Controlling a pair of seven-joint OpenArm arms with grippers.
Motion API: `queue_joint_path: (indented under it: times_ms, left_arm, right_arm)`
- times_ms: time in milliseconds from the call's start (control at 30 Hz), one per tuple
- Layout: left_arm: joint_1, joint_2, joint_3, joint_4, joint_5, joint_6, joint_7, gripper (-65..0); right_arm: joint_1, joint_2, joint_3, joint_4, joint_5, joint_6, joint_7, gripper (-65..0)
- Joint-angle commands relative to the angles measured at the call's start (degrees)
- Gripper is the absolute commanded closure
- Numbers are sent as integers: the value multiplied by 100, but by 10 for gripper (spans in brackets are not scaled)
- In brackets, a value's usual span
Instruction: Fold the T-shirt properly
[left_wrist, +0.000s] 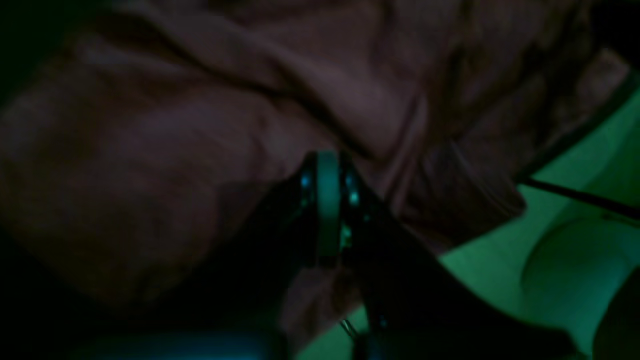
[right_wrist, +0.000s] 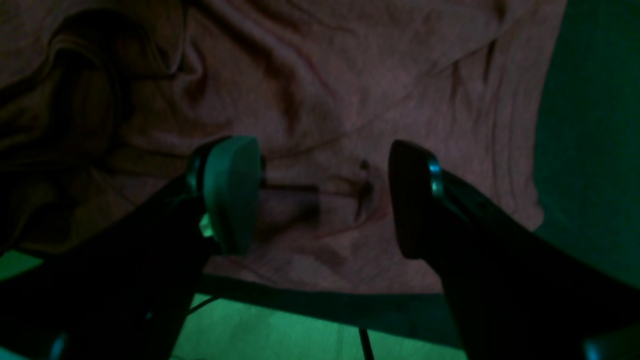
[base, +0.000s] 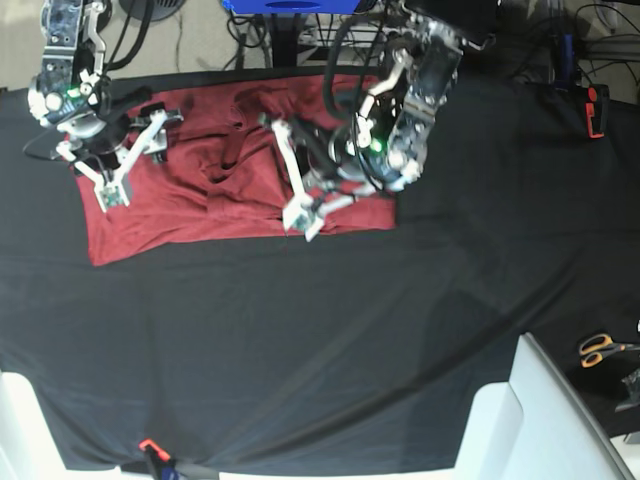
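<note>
We see the T-shirt (base: 200, 195) rumpled on the black worktop (base: 400, 320), left gripper (base: 305, 215) jaws pressed together at its edge, any pinched cloth hidden, right gripper (base: 135, 155) jaws spread above it, wrist views dim.

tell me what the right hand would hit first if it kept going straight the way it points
Most likely the T-shirt. The right hand is open, and in its wrist view the red cloth fills the gap between its fingers and everything beyond them. How far above the cloth it sits is unclear, so contact may come almost at once.
</note>
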Motion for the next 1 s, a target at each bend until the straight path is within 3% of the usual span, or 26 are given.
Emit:
queue_joint_path:
  times_ms: [0, 167, 433, 533, 667, 967]
  left_arm:
    - [-27, -6, -86, 92, -70, -5, -85, 0]
    - [0, 47, -534, -224, -105, -5, -103, 0]
    - [184, 715, -1677, -778, -113, -32, -894, 0]
    - [167, 820, -1712, -972, -254, -32, -1114, 0]
    - [-9, 811, -1686, -1402, -984, -14, -1316, 0]
    - [-405, 838, -1343, -1789, -1081, -14, -1351, 0]
  right_arm:
    - [29, 37, 21, 82, 29, -5, 86, -383]
    - [29, 37, 21, 82, 29, -5, 86, -383]
    - [38, 37, 21, 82, 29, -5, 86, -383]
    - [38, 37, 21, 82, 29, -5, 86, -383]
    - [38, 37, 21, 82, 29, -5, 86, -383]
    - [47, 46, 21, 82, 29, -5, 94, -383]
